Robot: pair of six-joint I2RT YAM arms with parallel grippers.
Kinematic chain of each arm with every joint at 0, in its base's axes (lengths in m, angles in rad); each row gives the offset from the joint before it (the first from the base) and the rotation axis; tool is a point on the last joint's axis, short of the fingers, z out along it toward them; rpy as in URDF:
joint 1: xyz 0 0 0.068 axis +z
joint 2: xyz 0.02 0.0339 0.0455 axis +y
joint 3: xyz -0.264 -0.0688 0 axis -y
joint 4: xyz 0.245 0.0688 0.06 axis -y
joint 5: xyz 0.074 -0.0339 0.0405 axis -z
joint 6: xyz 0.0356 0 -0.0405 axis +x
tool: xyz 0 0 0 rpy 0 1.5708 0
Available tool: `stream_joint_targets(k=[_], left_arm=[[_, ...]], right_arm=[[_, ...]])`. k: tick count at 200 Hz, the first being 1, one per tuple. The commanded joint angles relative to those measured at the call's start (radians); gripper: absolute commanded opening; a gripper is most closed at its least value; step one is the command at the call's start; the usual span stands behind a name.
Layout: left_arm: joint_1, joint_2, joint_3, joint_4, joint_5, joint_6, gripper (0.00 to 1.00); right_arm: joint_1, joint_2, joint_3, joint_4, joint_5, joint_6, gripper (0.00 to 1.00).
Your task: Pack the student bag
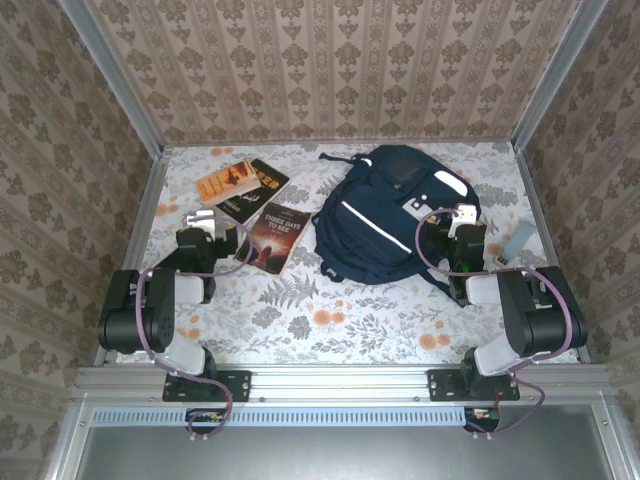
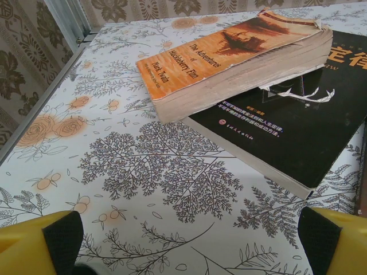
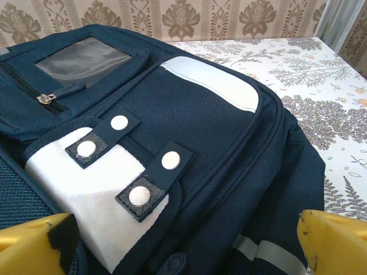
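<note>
The student bag (image 1: 385, 215) is a navy backpack lying flat at the back middle-right of the table, with a white stripe and pale patches. In the right wrist view the student bag (image 3: 218, 114) shows two snap tabs on a white patch (image 3: 86, 189). My right gripper (image 1: 452, 224) is open over the bag's right side; in its own view the right gripper (image 3: 183, 249) has yellow fingers (image 3: 335, 240) spread wide above the fabric, holding nothing. My left gripper (image 1: 205, 220) is open just short of the books. In its view the left gripper (image 2: 189, 252) hangs over bare table.
An orange paperback (image 2: 229, 51) lies on a black book (image 2: 304, 126) at the back left. A third dark book (image 1: 275, 237) lies between them and the bag. A pale blue item (image 1: 515, 243) lies near the right edge. Metal rails (image 1: 150, 200) border the table.
</note>
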Motion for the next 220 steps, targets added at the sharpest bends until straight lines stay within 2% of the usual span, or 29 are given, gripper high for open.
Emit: stream_joint_targets(k=[1,177,192,220], left_arm=[[0.007,-0.006,0.019,0.004,0.016,0.019,1.00],[-0.001,-0.016,0.008,0.019,0.013,0.031,1.00],[-0.022,-0.049,0.009,0.002,-0.024,0.044,1.00],[-0.047,-0.150,0.044,-0.143,-0.090,0.053,1.00]], right_arm=[[-0.003,0.007,0.017,-0.002,-0.019,0.010,1.00],[-0.003,0.004,0.016,0.001,-0.020,0.009,1.00],[-0.003,-0.029,0.043,-0.081,-0.019,0.010,1.00],[-0.002,-0.123,0.112,-0.285,0.000,0.012,1.00]])
